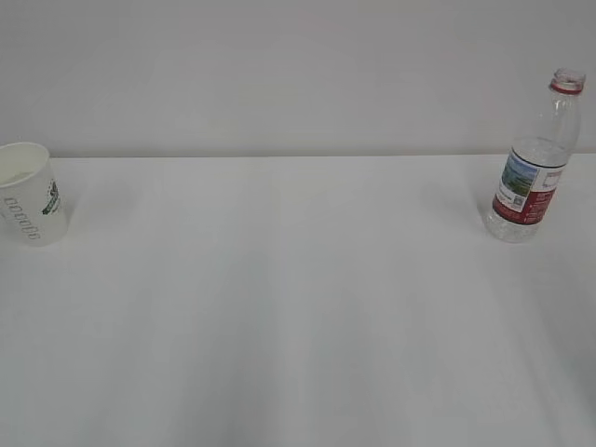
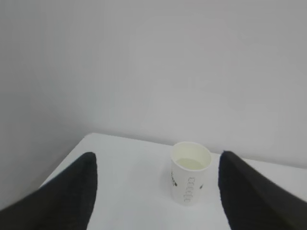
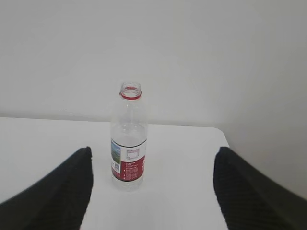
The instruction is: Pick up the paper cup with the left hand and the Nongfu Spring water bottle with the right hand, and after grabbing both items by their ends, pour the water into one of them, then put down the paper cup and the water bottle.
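the paper cup [image 1: 28, 193] stands upright at the far left of the white table [image 1: 298, 317], by the left edge, and the water bottle [image 1: 534, 163] stands upright at the far right, cap off, so the two are well apart w/ bare tabletop between them. no arm shows in the exterior view. in the left wrist view the left hand [image 2: 156, 191] hangs short of the cup, fingers [image 2: 72, 194] spread wide w/ nothing between them but the cup farther off, right of centre in the gap. the right hand [image 3: 151, 189] is the same: spread wide, holding nothing, bottle left of centre between the fingers [image 3: 249, 191] but farther off, not touching. handling, as a guess: the cup is thin paper, light, soft-walled, prob. crushes or goes oval if squeezed hard; a pale pool seems to sit in the bottom, can't tell for sure, so tipping it would spill. best hold looks like the lower half of the wall, near the base where it's stiffer, light squeeze. the bottle is clear thin plastic, looks nearly empty so likely light and top-heavy, easy to knock over w/ a finger on approach; sides are smooth and prob. slippery, and a hard squeeze would dent it. the label band [image 3: 127, 163] on the lower body looks like the best spot to grip, leaving the open neck [image 3: 130, 91] free for pouring.
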Controlling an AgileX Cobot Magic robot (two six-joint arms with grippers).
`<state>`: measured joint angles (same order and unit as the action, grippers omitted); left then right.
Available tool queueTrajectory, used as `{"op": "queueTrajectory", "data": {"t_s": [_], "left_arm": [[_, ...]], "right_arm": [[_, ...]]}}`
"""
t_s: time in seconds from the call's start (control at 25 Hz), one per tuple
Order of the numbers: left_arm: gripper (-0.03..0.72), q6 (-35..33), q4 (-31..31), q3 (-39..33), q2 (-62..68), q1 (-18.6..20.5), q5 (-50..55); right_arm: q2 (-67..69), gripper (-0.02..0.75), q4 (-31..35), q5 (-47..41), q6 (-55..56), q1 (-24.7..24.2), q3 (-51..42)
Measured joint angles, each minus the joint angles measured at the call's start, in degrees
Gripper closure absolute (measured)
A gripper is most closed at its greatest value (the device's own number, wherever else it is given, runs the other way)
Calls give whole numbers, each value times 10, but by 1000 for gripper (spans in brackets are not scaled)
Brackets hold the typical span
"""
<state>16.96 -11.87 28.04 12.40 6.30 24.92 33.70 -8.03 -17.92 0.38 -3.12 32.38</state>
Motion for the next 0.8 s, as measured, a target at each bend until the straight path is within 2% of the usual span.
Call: {"op": "queueTrajectory", "data": {"t_s": [0.16, 0.36, 0.48, 0.8], "left_arm": [[119, -38, 19, 0, -10, 0, 49], [124, -141, 119, 9, -12, 0, 101], [129, -170, 151, 12, -12, 0, 131], [146, -199, 164, 47, -13, -18, 244]], "right_arm": [[-17, 148, 8, -33, -4, 0, 0], [-54, 148, 18, -83, -13, 0, 0], [-81, 148, 35, -116, -40, 0, 0], [-108, 148, 111, -196, -99, 0, 0]]}}
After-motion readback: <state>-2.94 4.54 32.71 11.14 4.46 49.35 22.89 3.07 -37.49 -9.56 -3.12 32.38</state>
